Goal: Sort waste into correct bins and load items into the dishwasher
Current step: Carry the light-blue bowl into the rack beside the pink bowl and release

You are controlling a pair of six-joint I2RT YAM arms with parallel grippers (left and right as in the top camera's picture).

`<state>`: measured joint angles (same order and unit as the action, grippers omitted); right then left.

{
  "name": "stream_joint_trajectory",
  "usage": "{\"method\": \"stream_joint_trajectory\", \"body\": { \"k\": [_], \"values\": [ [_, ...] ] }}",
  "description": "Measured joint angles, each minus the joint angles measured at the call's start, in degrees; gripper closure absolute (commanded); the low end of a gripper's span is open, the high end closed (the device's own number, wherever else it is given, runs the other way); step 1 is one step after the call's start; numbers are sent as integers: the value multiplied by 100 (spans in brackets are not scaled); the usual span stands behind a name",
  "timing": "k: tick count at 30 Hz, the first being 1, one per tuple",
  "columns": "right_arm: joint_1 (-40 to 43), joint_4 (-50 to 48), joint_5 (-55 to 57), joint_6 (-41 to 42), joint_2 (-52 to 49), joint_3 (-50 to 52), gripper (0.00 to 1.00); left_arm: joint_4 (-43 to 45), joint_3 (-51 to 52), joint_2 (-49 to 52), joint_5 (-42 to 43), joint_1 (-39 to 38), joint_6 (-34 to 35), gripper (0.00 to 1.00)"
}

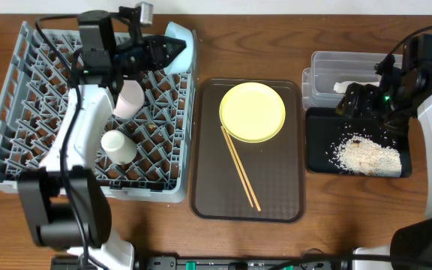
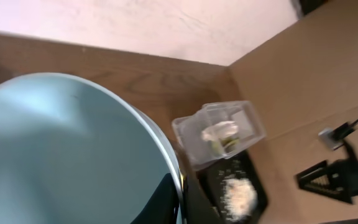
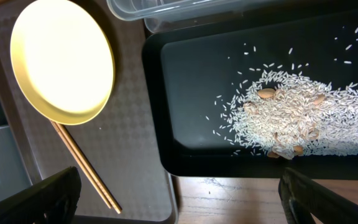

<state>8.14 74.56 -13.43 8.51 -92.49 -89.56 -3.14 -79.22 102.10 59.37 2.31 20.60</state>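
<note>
**Left arm holds the blue bowl at the rack; right arm waits open over the rice tray**

The grey dish rack [image 1: 21, 112] takes the left part of the table and is the biggest thing there. In the middle lies the brown serving tray [image 1: 247, 202]. At the right stand the two bins. The clear tub [image 1: 321, 64] is at the far side and the black tray [image 1: 319, 154] is directly in front of it, touching or almost touching.

The light blue bowl [image 1: 186, 45] hangs tilted over the far right corner of the rack. The left gripper [image 1: 172, 49] is clenched on its rim. In the left wrist view the bowl fills nearly half of the picture.

The round yellow plate [image 1: 252, 112] lies flat on the far half of the serving tray. The two wooden chopsticks [image 1: 240, 168] lie side by side in a diagonal, from under the plate's near edge toward the tray's near side.

Inside the rack are two white vessels, one [image 1: 128, 98] near the middle and one [image 1: 117, 145] closer to the front. Which is the cup and which the bowl I cannot tell.

The right gripper [image 3: 179, 180] hangs above the black tray with its jaws spread wide and nothing between them.

The rice scraps [image 3: 297, 121] make one heap in the black tray, with a few brownish bits in it. The crumpled white napkin [image 2: 219, 132], with some green on it, lies in the clear tub.
</note>
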Motion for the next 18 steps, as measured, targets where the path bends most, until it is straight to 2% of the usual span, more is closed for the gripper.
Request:
{"method": "stream_joint_trajectory", "body": {
  "k": [8, 18],
  "values": [
    [0, 0, -2, 0, 0, 0, 1, 337, 0, 804, 527, 516, 1224, 92],
    [0, -2, 0, 0, 0, 0, 1, 382, 0, 901, 839, 763, 1528, 92]
  ]
}}
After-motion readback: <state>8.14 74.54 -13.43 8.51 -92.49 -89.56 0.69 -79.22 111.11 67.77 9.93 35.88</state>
